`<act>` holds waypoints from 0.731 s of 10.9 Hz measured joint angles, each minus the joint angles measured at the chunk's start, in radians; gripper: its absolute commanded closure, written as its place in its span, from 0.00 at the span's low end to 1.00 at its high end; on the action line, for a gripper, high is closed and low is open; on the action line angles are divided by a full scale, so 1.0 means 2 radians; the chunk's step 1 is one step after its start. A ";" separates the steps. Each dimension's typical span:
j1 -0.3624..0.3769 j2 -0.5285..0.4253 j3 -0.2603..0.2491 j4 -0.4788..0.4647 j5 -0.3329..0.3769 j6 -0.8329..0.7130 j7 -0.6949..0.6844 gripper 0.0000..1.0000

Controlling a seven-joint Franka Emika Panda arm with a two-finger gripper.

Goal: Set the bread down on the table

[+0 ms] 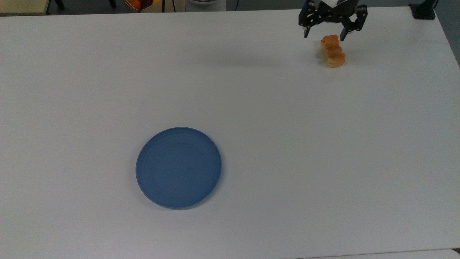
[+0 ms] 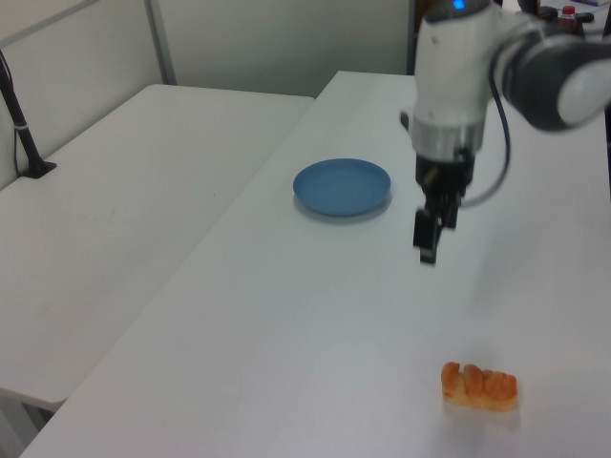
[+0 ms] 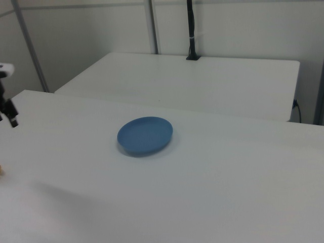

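The bread [image 1: 332, 51], light, soft and crushable, lies at 5 o'clock of the spread, empty gripper [image 1: 325, 33]; grip its long sides gently.

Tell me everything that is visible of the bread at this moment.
The bread is a small oblong roll with a golden-orange, ridged crust in segments and paler sides. It lies flat on the white table, near the far right corner in the top view, far from the blue plate. Nothing holds it: the gripper hangs above it with the fingers open and apart from it.
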State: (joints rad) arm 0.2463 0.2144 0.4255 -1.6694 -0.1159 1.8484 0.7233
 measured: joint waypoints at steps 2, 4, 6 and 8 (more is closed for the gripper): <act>-0.024 -0.011 -0.042 0.026 0.015 -0.037 -0.075 0.00; -0.038 -0.023 -0.109 0.043 0.021 -0.065 -0.150 0.00; -0.047 -0.030 -0.169 0.045 0.024 -0.080 -0.204 0.00; -0.067 -0.036 -0.209 0.046 0.036 -0.097 -0.269 0.00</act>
State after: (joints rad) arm 0.1116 0.1432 0.0073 -1.5766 -0.0436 1.6542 0.1859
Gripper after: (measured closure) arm 0.000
